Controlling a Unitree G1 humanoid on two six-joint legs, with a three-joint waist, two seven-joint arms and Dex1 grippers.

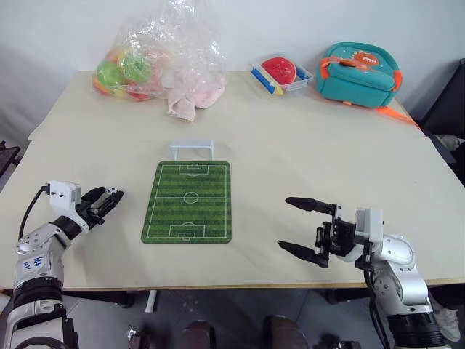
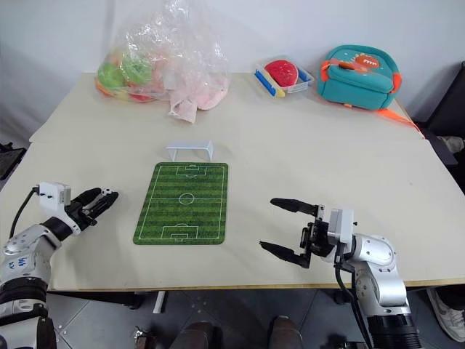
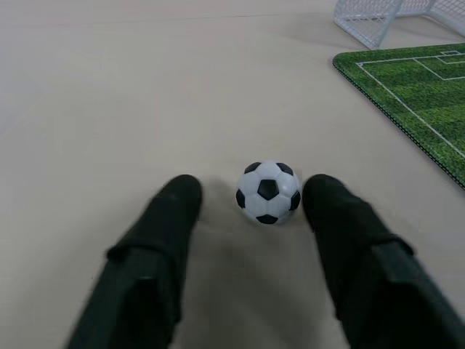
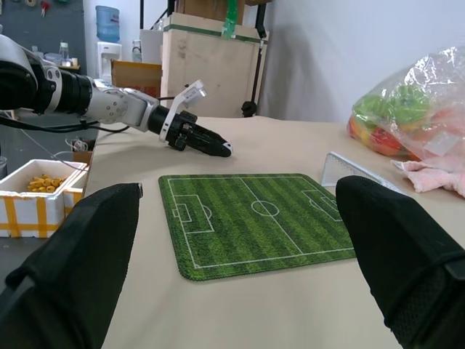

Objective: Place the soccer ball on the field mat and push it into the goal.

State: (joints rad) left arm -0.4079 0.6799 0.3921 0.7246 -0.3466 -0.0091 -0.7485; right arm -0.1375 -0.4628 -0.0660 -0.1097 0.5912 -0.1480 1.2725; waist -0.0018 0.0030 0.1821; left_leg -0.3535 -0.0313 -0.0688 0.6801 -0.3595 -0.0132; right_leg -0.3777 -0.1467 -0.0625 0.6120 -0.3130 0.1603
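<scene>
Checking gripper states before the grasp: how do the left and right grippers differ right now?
The left gripper has its fingers narrowed around the soccer ball; the right gripper is spread wide with nothing between its fingers. The left sits low at the table, to the mat's left; the right hovers to the field mat's right, pointing at it. Both have two black fingers.

Head stereo overlooking table (image 1: 305, 145), wrist cameras low, close

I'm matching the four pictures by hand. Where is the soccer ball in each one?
Left eye: soccer ball at the left gripper tips, left of the mat.
Right eye: ball at the same tips.
Left wrist: ball between the two fingers, on the table.
Right wrist: too small to tell.
Shared landmark: the mat.
</scene>
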